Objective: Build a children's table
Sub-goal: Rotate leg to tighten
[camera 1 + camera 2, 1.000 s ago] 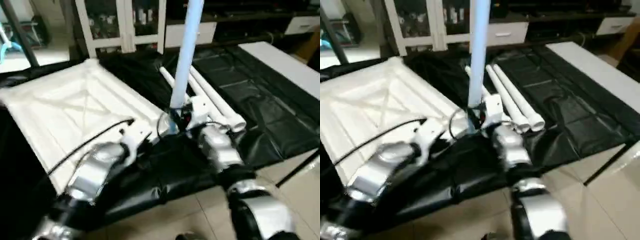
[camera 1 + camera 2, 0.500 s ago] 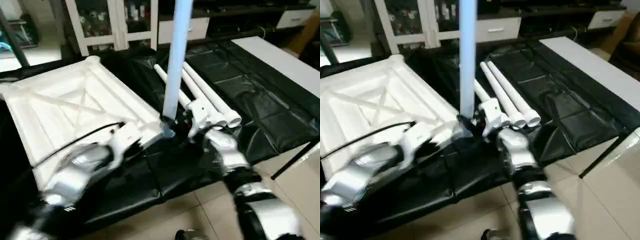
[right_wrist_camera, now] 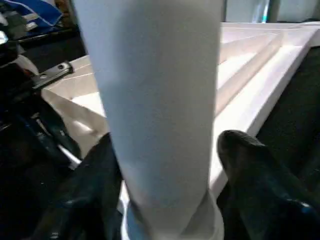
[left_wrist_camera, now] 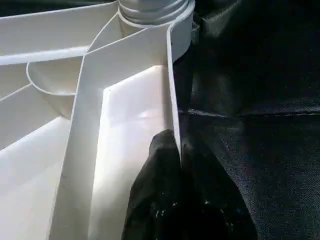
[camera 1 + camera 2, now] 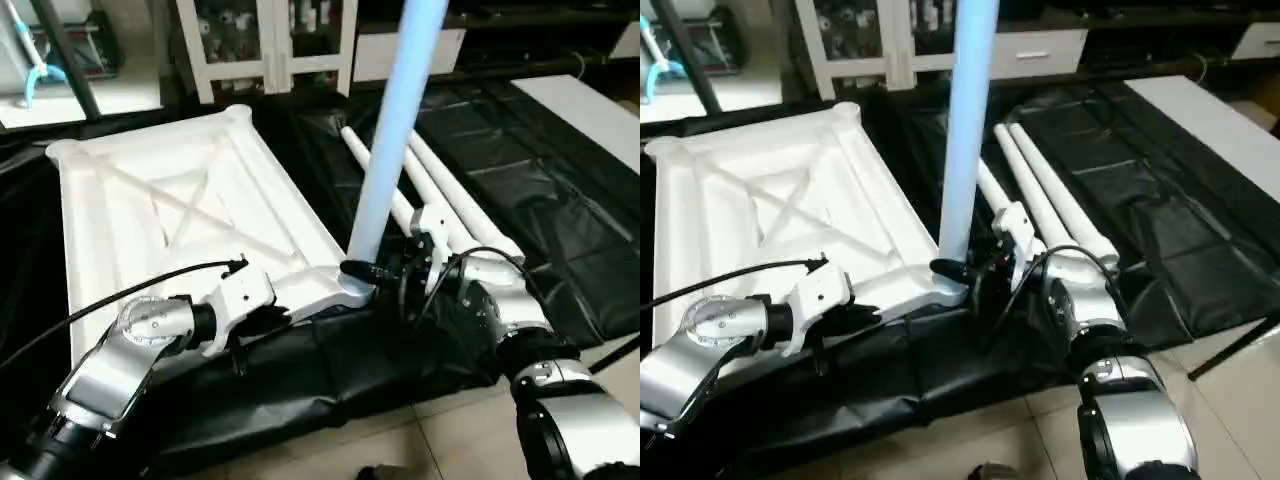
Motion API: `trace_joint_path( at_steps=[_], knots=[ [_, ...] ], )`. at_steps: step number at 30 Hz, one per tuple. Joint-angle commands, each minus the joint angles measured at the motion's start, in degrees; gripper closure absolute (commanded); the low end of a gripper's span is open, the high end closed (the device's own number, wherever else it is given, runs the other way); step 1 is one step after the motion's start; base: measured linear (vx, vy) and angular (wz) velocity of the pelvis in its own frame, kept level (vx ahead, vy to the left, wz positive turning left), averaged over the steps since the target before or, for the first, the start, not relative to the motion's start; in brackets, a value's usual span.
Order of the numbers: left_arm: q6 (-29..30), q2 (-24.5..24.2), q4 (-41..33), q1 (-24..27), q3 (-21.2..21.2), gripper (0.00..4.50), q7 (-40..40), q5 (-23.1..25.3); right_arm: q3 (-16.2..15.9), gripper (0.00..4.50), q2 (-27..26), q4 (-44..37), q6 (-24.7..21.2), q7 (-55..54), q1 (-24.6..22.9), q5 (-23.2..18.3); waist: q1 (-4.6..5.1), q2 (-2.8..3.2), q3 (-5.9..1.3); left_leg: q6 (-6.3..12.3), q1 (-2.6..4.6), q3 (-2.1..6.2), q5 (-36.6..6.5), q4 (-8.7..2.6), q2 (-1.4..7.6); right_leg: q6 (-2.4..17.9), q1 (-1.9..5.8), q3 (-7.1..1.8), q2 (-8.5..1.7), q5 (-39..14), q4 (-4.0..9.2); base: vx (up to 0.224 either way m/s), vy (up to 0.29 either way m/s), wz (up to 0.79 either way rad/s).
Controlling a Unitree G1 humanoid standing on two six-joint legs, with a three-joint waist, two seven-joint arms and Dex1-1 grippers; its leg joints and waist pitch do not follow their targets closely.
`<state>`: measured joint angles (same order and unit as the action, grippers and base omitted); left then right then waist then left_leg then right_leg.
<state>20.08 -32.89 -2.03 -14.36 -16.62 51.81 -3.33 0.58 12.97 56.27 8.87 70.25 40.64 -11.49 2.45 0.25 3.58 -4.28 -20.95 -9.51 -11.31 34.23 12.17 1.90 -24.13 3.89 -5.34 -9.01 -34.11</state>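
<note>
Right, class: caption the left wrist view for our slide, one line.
Left gripper pinching the rim wall of the upturned white tabletop, near the corner socket holding a leg.

surface: tabletop (image 5: 590,115) w/ black sheet (image 5: 520,190) over most, white edge bare far right | on sheet: white table panel (image 5: 160,215) underside up, X-ribs showing, left half | spare legs (image 5: 455,205) lying side by side just right of panel | floor (image 5: 450,440): pale tiles
</note>
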Motion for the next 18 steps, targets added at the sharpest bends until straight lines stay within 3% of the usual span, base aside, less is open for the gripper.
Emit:
trace_joint_path(
  at_steps=[1, 4, 10, 14, 17, 18],
  knots=[
    [0.7, -0.4, 0.8, 1.3, -2.4, 4.50, 2.0, 1.0, 0.6, 1.74, 1.2, -0.4, -1.0, 0.9, 0.2, -0.5, -0.40, 0.07, -4.04, 6.76, 0.24, -0.75, -8.5, -3.81, 0.75, 16.4, 3.41, -1.75, -1.78, -7.8, 2.60, 0.000, 0.000, 0.00],
    [0.5, -0.7, 0.7, 1.6, -2.4, 4.50, 2.0, 0.9, 0.3, 1.99, 1.1, -0.4, -1.6, 1.7, 0.3, -0.9, -0.78, 0.10, -3.78, 4.70, 0.56, -0.81, -12.5, -4.01, 0.87, 14.8, 3.06, -1.93, -1.81, -13.5, 3.16, 0.000, 0.000, 0.00],
    [0.6, -0.6, 0.9, 1.4, -2.5, 4.50, 1.5, 1.2, 1.0, 2.43, 1.0, 1.1, -0.4, -2.4, 1.2, 0.3, -0.98, 0.02, -4.00, 3.55, 0.35, -0.72, -11.8, -4.00, 0.78, 13.9, 3.14, -1.97, -1.80, -13.5, 3.02, 0.000, 0.000, 0.00],
    [4.9, 1.4, 1.4, 0.4, -2.1, 4.50, -2.8, 2.6, 1.6, 2.52, -0.3, 3.4, 0.9, -15.0, 1.9, 3.2, -0.77, -0.17, -3.79, 2.59, 0.29, -0.76, -12.7, -4.08, 0.67, 13.2, 3.02, -2.03, -1.78, -15.5, 3.20, 0.000, 0.000, 0.00],
    [10.3, 5.5, 3.1, -1.9, -1.7, 4.50, -9.3, 4.7, 1.9, 2.56, -3.4, 4.7, -0.3, -28.4, 2.0, 5.2, -0.23, -0.34, -3.67, 0.15, 0.31, -0.36, -16.6, -4.26, 0.42, 10.3, 2.98, -1.87, -1.88, -23.0, 3.82, 0.000, 0.000, 0.00],
    [13.1, 7.7, 3.9, -2.9, -1.2, 4.50, -12.7, 5.5, 1.8, 2.57, -4.8, 5.1, -0.9, -33.7, 1.9, 6.1, -0.03, -0.34, -3.63, -0.38, 0.46, -0.50, -16.7, -4.21, 0.46, 10.1, 2.73, -1.98, -1.74, -22.9, 3.78, 0.000, 0.000, 0.00]
  ],
)
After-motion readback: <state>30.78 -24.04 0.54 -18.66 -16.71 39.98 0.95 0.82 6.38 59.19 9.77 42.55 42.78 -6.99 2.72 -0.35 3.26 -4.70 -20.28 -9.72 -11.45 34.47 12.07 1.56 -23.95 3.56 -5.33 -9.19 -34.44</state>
